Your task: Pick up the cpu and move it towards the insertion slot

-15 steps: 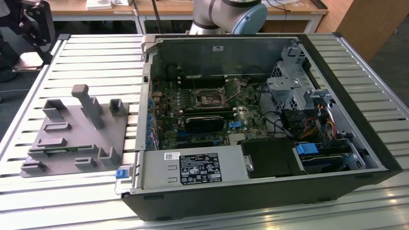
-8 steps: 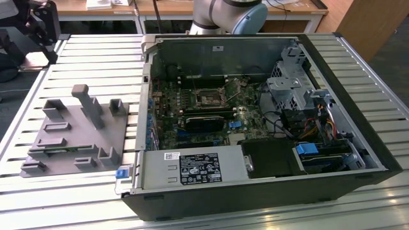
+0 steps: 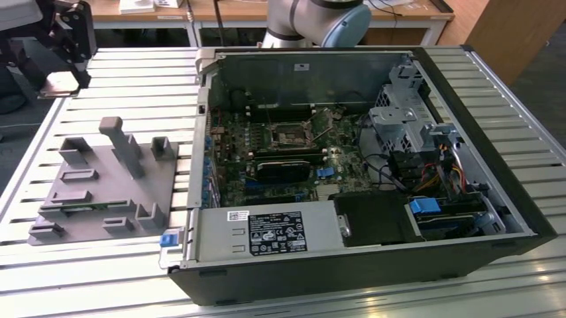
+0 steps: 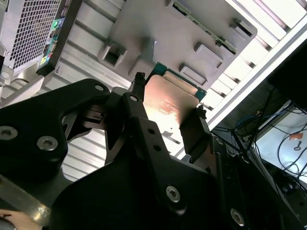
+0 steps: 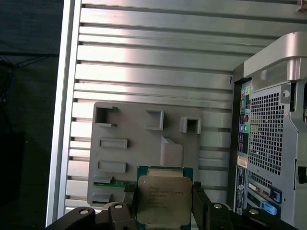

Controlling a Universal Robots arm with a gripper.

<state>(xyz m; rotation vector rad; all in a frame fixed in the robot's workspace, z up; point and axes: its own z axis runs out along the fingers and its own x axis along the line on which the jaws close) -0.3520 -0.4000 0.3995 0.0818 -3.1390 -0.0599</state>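
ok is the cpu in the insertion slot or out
Out. The gripper holds the cpu near the grey fixture plate, outside the computer case; the insertion slot lies inside the case.

Robotics lab or electronics workshop. Slatted aluminium desk [image 3: 132, 79], centre frame: opened computer case [image 3: 354, 275], grey parts fixture [image 3: 106, 192] at left. Robot arm base [image 3: 309, 23], top centre; wooden desks [image 3: 238, 12] behind, upper edge.

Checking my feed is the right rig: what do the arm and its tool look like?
The arm is smooth silver-grey tube with a light blue cap at a joint. The tool is matt black, built of angular linked plates with silver screw heads and two black fingers.
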